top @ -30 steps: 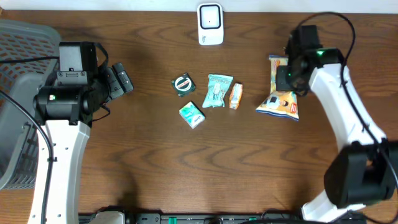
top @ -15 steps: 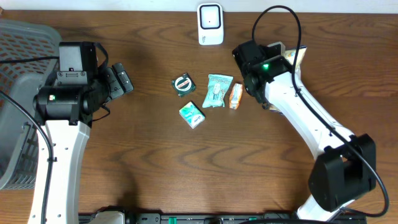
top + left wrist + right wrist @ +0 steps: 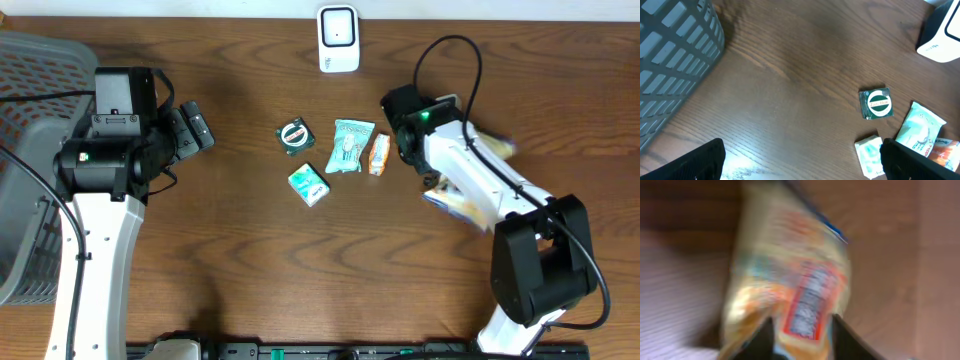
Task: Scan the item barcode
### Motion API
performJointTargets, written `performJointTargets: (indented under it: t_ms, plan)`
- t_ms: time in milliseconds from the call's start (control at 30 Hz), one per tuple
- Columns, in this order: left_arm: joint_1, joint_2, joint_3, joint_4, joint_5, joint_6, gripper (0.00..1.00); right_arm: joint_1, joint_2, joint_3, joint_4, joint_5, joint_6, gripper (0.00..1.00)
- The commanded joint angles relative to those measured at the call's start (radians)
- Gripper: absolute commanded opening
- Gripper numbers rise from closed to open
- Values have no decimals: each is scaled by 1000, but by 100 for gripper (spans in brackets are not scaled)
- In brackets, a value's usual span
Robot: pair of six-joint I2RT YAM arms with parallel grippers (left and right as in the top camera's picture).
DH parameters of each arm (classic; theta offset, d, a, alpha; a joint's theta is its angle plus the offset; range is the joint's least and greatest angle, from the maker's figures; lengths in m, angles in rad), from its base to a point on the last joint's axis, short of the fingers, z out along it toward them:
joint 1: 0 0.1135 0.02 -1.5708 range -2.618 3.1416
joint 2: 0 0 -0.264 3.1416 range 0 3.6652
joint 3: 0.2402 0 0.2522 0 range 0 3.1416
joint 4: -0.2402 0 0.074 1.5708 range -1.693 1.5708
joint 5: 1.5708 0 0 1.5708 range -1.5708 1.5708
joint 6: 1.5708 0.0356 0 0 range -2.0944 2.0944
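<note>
A yellow-orange snack bag [image 3: 790, 275] with a red-framed barcode label fills the right wrist view, blurred. It lies between the parted fingers of my right gripper [image 3: 802, 332], which look open around its lower edge. From overhead the bag [image 3: 470, 203] is a smear beneath the right arm [image 3: 425, 125], whose gripper is in view. The white scanner [image 3: 338, 38] stands at the back centre. My left gripper [image 3: 196, 128] hovers open at the left, fingers wide and empty [image 3: 802, 170].
Small packets lie mid-table: a square green one [image 3: 296, 135], a teal pouch [image 3: 350, 145], an orange packet [image 3: 379, 154] and a green-white box [image 3: 309, 184]. A grey basket [image 3: 25, 170] stands at the left edge.
The right arm carried the bag left toward the scanner, then pulled back a little. Its jaws have parted and the bag now smears down to the lower right. The left arm is unmoved.
</note>
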Motion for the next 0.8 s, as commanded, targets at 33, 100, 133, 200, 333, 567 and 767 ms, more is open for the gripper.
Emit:
performJointTargets:
  t_ms: [33,100,133,200,333,567,767]
  plan:
    - [5,-1,0,0,-16,6,98,53,0,1,8,-117,14,35]
    - [5,-1,0,0,-16,6,98,74,0,1,8,-119,9,35]
    - [5,-1,0,0,-16,6,98,84,0,2,8,-112,9,38]
    - [5,-1,0,0,-16,6,98,91,-1,6,-1,-97,10,47]
    - [5,-1,0,0,-16,6,98,82,-1,29,-34,-118,11,67]
    - [5,-1,0,0,-16,6,98,-37,-5,50,-84,-258,74,99]
    - [5,-1,0,0,-16,6,98,-278,-10,56,-47,-782,-166,99]
